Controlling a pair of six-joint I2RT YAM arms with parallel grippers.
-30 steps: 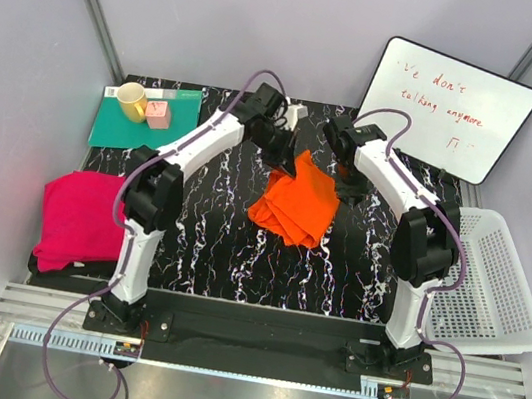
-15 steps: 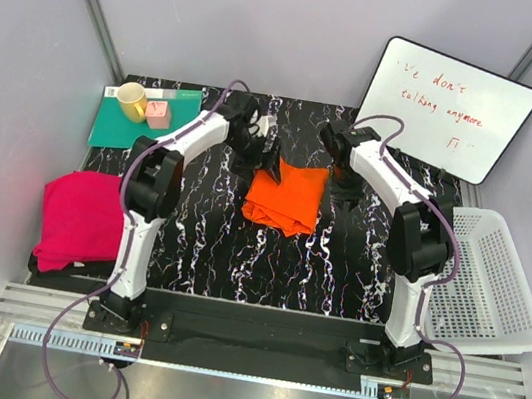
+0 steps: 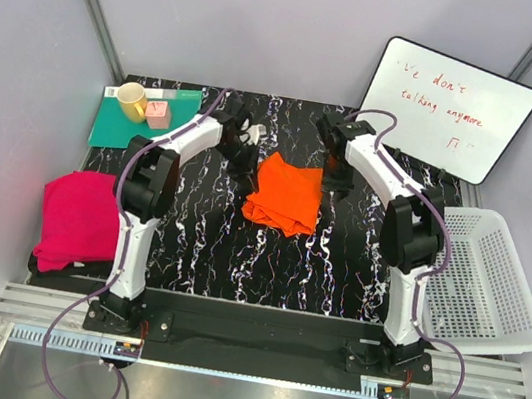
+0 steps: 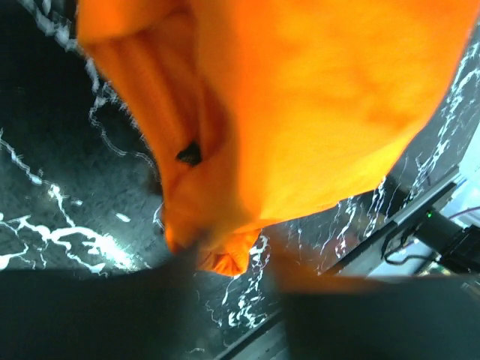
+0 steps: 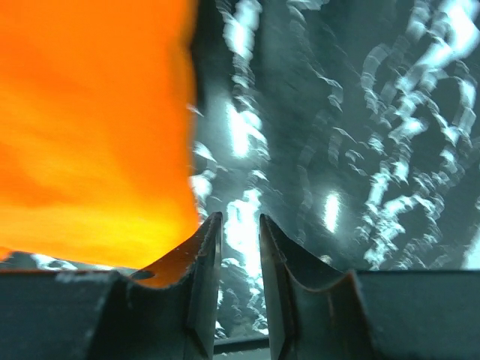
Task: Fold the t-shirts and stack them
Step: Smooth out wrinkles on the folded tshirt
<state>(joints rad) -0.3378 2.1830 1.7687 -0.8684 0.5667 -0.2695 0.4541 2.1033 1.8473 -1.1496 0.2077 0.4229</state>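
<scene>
The orange t-shirt lies folded in the middle of the black marbled table. The magenta t-shirt lies in a heap at the table's left edge. My left gripper is low at the orange shirt's left edge. In the left wrist view its blurred fingers are nearly shut, closing on a cloth corner. My right gripper is at the far right corner. Its fingers stand slightly apart over bare table, with the orange cloth just left of them.
A teal mat at the far left carries a yellow mug and a pink block. A whiteboard leans at the far right. A white perforated basket sits at the right edge.
A second ago only my left gripper held the orange shirt bunched above the table. It now lies flat and spread, and my left gripper has come down and is closing at its left edge.
</scene>
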